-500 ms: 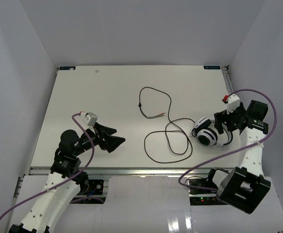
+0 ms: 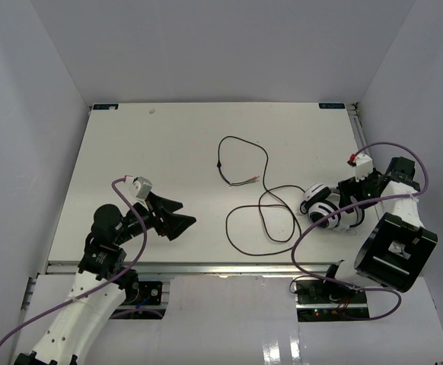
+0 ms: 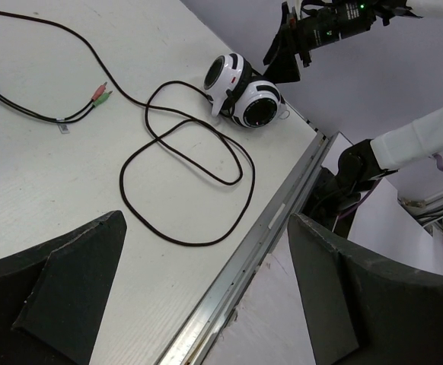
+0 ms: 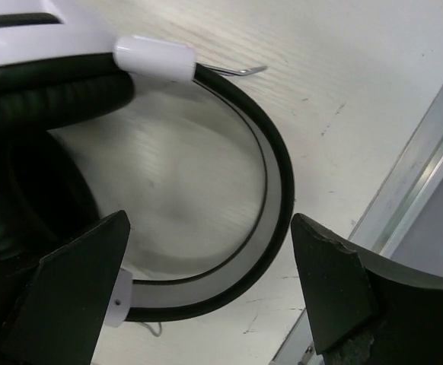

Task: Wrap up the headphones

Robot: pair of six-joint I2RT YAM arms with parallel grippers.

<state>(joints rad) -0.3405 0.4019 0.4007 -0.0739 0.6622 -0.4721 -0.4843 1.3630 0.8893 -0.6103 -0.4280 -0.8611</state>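
Observation:
The headphones (image 2: 322, 207), white and black with striped earcups, lie at the table's right front. They also show in the left wrist view (image 3: 240, 90). Their thin black cable (image 2: 263, 220) runs left in loose loops to the coloured-wire end (image 2: 242, 182), and it also shows in the left wrist view (image 3: 191, 152). My right gripper (image 2: 348, 204) is open, with the dark headband (image 4: 276, 190) lying between its fingers (image 4: 336, 281) without touching them. An earcup pad (image 4: 39, 99) fills that view's upper left. My left gripper (image 2: 177, 217) is open and empty over the front left of the table, far from the cable.
The table's metal front rail (image 3: 267, 228) runs just beside the cable's nearest loop and close to the headband (image 4: 427, 182). White walls stand around the table (image 2: 168, 152). A purple arm cable (image 2: 313, 228) hangs in front of the headphones.
My right arm has folded and its elbow block has swung right. The right gripper has come down closer over the headband. The left arm, headphones and cable have not moved.

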